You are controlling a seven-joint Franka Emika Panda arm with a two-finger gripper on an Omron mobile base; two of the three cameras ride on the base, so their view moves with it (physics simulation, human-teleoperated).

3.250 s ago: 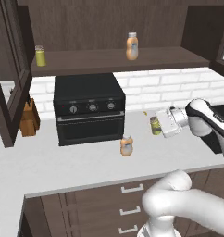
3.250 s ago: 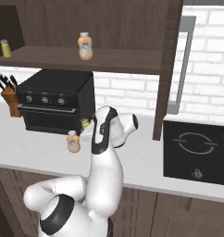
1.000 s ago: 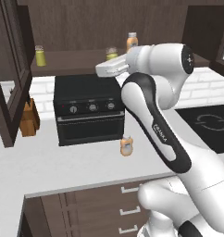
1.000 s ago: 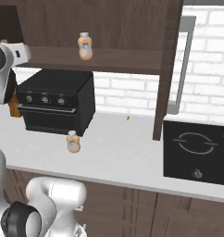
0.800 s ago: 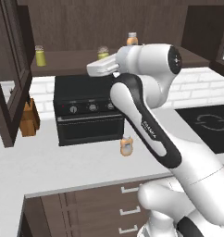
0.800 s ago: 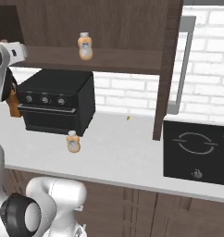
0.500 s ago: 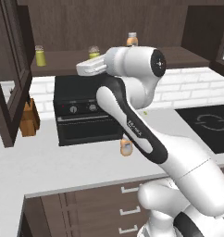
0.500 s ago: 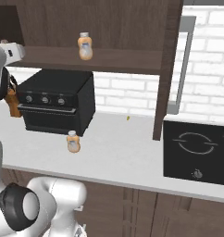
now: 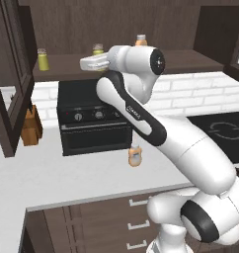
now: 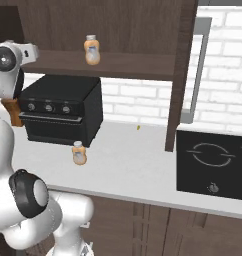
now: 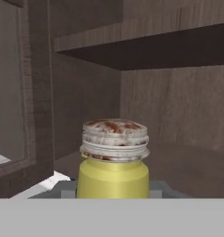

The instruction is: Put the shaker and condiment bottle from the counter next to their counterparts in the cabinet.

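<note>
Your gripper (image 9: 94, 63) is clamped on the shaker (image 9: 98, 50), held upright at cabinet (image 9: 116, 29) shelf height so it can go down beside its twin (image 9: 43, 59) at far left. Bottle (image 9: 135, 156) waits on the counter (image 9: 67, 180) in front of the oven (image 9: 94, 118). Watch the open left door (image 9: 13, 74); the other bottle (image 10: 92, 50) sits well right.

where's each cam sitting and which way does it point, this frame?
Left base view: behind the arm's left, facing the cabinet and black oven; arm rises lower right, gripper shut on the shaker.
Right base view: behind its right, facing the counter; arm at left.
Hand view: on the hand, facing the shelf.
Both base views share the condiment bottle.
</note>
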